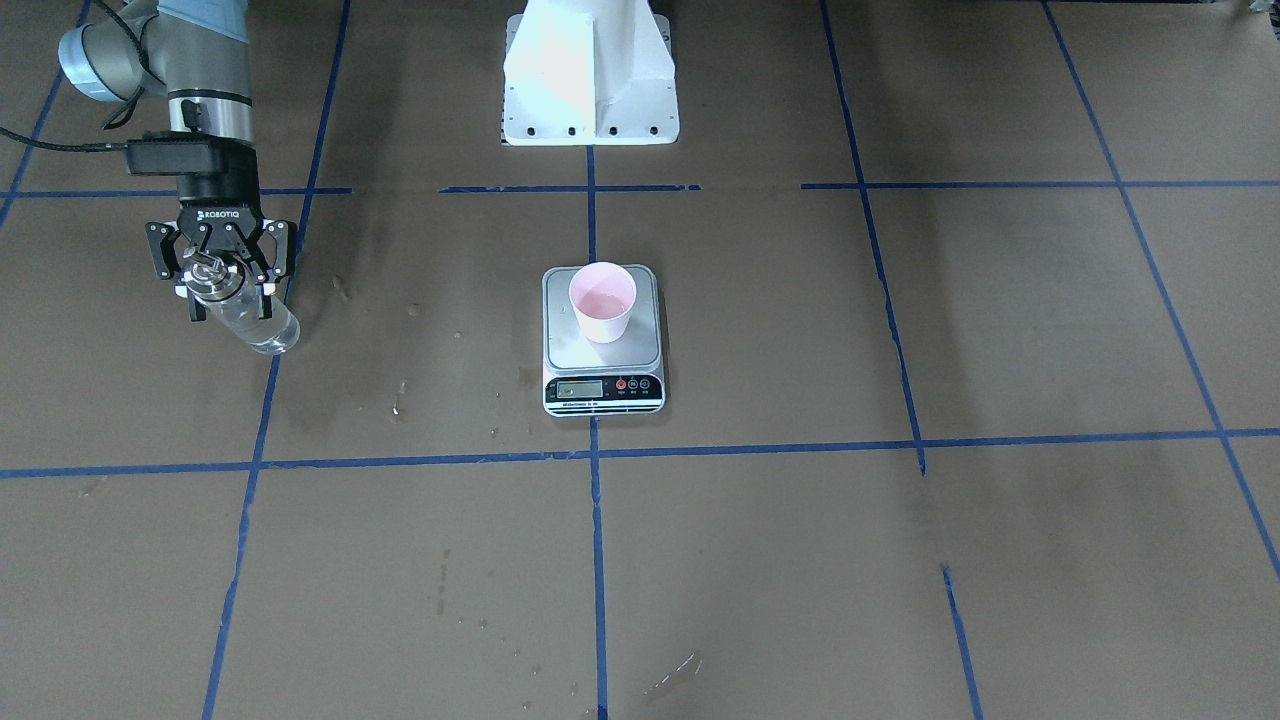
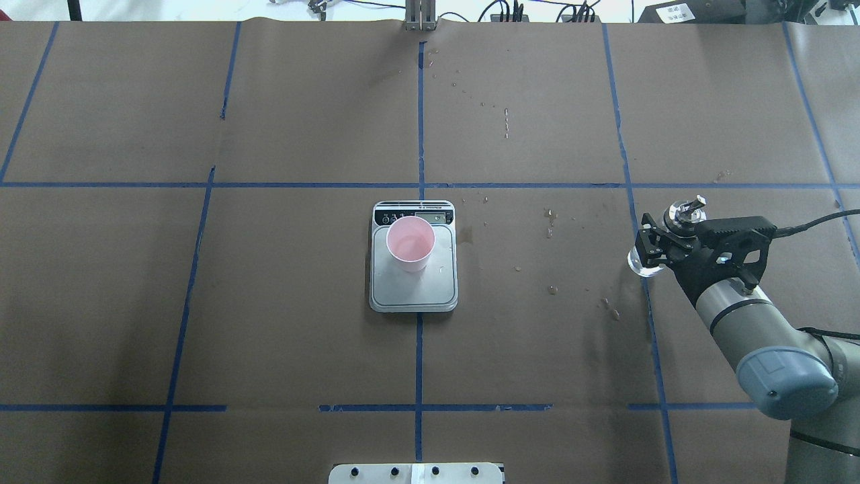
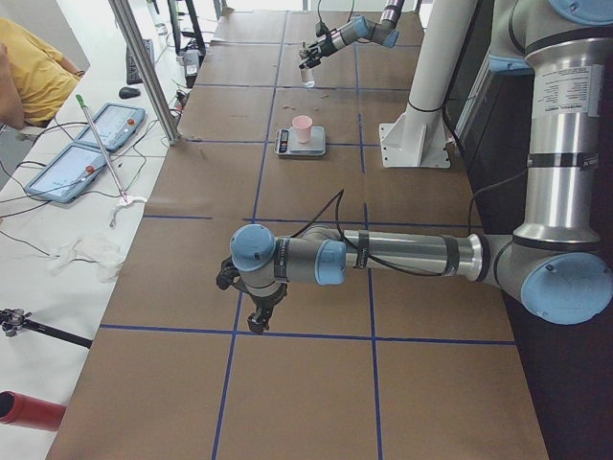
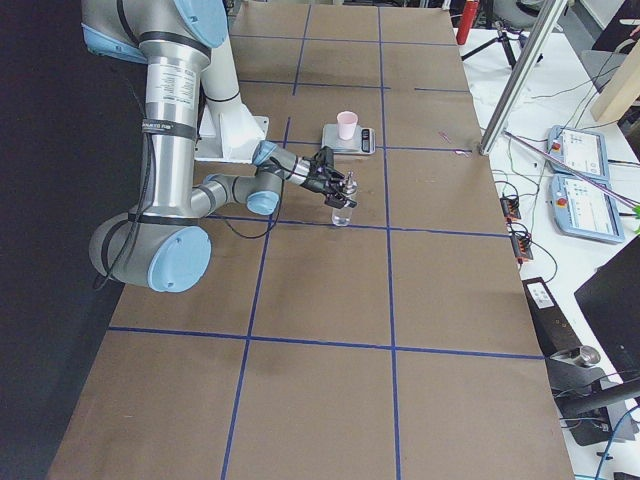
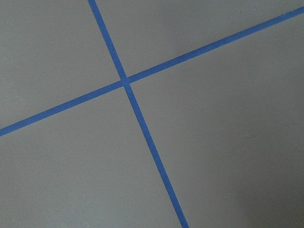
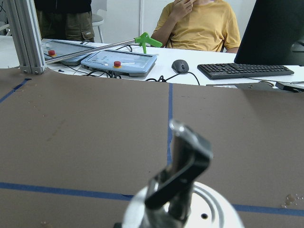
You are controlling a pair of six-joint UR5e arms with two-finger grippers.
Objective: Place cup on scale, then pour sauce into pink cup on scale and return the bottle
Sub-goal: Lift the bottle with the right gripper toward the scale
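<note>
The pink cup [image 1: 602, 300] stands upright on the silver platform of the scale [image 1: 560, 345] at the table's middle; both also show in the overhead view, the cup [image 2: 410, 242] on the scale [image 2: 413, 292]. My right gripper [image 1: 222, 280] is shut on the neck of the clear glass bottle [image 1: 258, 325], far to the robot's right of the scale. The bottle is held tilted, its base at or just above the table. Its metal spout [image 6: 185, 161] shows in the right wrist view. My left gripper [image 3: 257, 311] hangs low over bare paper; it is open.
The white robot pedestal [image 1: 590, 70] stands behind the scale. Blue tape lines [image 5: 126, 83] grid the brown paper. Small wet stains [image 2: 551, 222] lie between scale and bottle. Beyond the far edge are an aluminium post [image 6: 23, 35], tablets [image 6: 118, 61] and a seated person [image 6: 204, 23].
</note>
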